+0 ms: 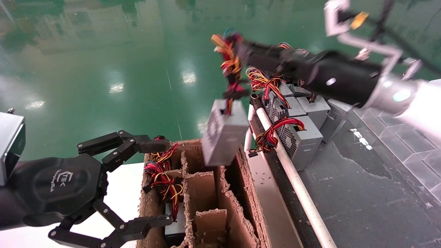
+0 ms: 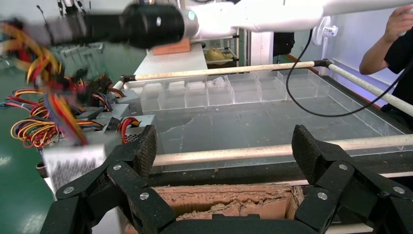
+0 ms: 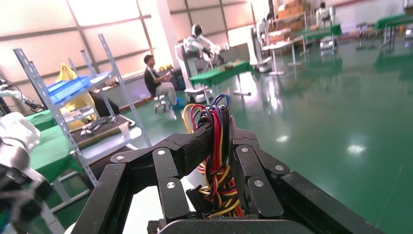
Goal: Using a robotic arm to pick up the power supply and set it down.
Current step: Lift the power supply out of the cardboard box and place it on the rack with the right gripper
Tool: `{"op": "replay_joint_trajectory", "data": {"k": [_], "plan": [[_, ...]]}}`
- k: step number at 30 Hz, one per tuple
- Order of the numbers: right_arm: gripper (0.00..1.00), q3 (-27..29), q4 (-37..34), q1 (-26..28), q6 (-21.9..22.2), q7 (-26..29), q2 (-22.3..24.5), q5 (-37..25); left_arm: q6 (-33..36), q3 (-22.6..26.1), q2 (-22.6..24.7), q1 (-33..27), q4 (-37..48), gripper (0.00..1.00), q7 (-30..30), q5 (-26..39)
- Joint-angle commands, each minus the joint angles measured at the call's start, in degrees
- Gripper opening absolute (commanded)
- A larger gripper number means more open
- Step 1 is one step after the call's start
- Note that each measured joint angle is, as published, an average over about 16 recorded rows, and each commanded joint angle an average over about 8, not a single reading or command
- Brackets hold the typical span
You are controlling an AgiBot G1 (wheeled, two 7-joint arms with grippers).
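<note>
A grey power supply (image 1: 225, 137) hangs tilted by its wire bundle (image 1: 230, 65) above the cardboard box (image 1: 248, 203), its lower end just over a middle compartment. My right gripper (image 1: 237, 51) is shut on those red, yellow and black wires (image 3: 214, 146), with the fingers (image 3: 195, 146) pinching them in the right wrist view. My left gripper (image 1: 156, 182) stands open at the box's left side and holds nothing. In the left wrist view the left gripper (image 2: 226, 146) spans the box's wall, and the hanging power supply (image 2: 73, 163) shows blurred beside it.
Several more power supplies (image 1: 303, 137) lie in the black tray behind a white pipe rail (image 1: 296, 182). Another unit with wires (image 1: 162, 175) sits in the box's left compartment. Clear bins (image 2: 219, 92) line the tray's far side, and a person (image 2: 394, 29) stands beyond.
</note>
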Motion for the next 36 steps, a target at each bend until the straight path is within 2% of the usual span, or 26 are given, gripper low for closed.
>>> {"op": "replay_joint_trajectory", "data": {"k": [1, 9, 19, 28, 36], "plan": [[0.0, 0.27, -0.12, 1.18, -1.43, 0.54, 1.25, 0.36, 0.0, 0.0, 0.0, 0.0, 0.0, 1.0, 0.0, 0.0], [0.0, 1.25, 0.01, 5.06, -3.22, 3.37, 7.62, 1.79, -0.01, 0.02, -0.01, 0.0, 0.0, 1.0, 0.01, -0.01], [0.0, 2.38, 0.88, 6.86, -3.29, 6.71, 17.46, 3.79, -0.02, 0.04, -0.02, -0.01, 0.0, 1.0, 0.02, -0.03], [0.0, 2.83, -2.06, 6.6, -2.58, 6.92, 24.76, 4.47, -0.02, 0.06, -0.02, -0.01, 0.0, 1.0, 0.03, -0.04], [0.0, 1.72, -5.05, 3.93, -0.86, 5.07, 27.95, 2.86, -0.03, 0.07, -0.03, -0.02, 0.0, 1.0, 0.04, -0.05]]}}
